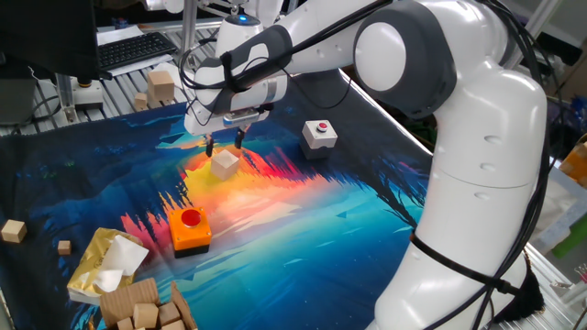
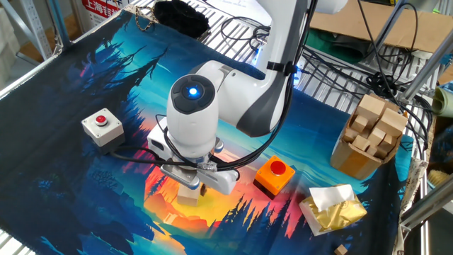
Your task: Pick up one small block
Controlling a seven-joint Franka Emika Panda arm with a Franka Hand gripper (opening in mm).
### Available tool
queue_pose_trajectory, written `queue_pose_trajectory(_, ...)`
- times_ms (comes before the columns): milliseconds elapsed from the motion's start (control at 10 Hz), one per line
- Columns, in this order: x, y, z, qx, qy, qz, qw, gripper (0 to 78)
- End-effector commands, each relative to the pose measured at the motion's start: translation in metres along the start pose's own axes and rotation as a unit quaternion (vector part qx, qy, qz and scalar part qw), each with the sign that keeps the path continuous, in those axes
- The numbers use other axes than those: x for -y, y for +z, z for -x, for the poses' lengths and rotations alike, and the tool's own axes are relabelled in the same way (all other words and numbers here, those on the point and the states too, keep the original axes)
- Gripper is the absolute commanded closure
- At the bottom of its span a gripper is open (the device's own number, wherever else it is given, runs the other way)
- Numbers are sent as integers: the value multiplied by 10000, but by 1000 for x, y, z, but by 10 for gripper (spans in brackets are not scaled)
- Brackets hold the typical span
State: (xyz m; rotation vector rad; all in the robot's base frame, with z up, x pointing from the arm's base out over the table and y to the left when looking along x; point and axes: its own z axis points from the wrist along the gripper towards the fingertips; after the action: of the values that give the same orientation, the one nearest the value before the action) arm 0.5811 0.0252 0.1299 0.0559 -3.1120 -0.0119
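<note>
In the other fixed view, the robot's wrist hides part of the small block [image 2: 188,193] and one finger of the gripper [image 2: 190,185]. In one fixed view, a stack of wooden blocks [image 1: 147,310] is cut off by the bottom edge.

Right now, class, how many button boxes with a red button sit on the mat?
2: the white button box at the mat's far side beyond the gripper, and the orange button box nearer the tissue packet.

1. The small block [image 1: 225,164] is plain pale beige.
2. The counter [image 1: 303,229] bears a print of dark blue forest silhouettes around an orange-and-yellow glow.
3. One button box [image 1: 318,134] is white with a red button; the other [image 1: 189,230] is orange, red-topped.
4. The arm [image 1: 477,137] is white.
</note>
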Motion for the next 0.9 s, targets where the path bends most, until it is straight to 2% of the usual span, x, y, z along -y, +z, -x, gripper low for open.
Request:
queue_pose_trajectory(100, 1, 1, 0, 15, -13, -3, 10000, 1)
queue_pose_trajectory(400, 1, 1, 0, 15, -13, -3, 10000, 1)
queue_pose_trajectory(500, 6, 16, -1, 54, -121, 27, 9999, 1)
queue_pose_trajectory(900, 8, 23, 0, 116, -144, 29, 9998, 1)
